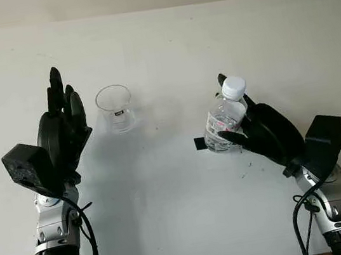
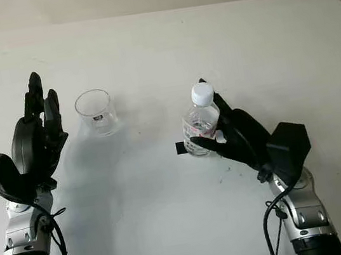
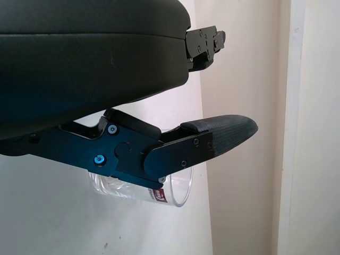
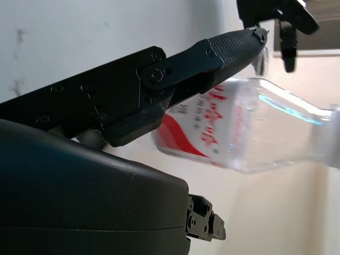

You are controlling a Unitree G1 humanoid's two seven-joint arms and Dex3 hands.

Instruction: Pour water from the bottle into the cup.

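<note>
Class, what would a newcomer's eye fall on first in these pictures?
The right robot hand, right of the table's middle, reaches, fingers open, around an upright bottle with its white cap still on. The clear cup stands to the left, just beside the raised, open left robot hand.

I see the cup (image 1: pixel 115 108) on the table (image 1: pixel 187 195) left of the bottle (image 1: pixel 224 119), my left hand (image 1: pixel 61 128) beside the cup.

white table (image 1: pixel 189 208); cup (image 1: pixel 115 108) standing on it.
</note>
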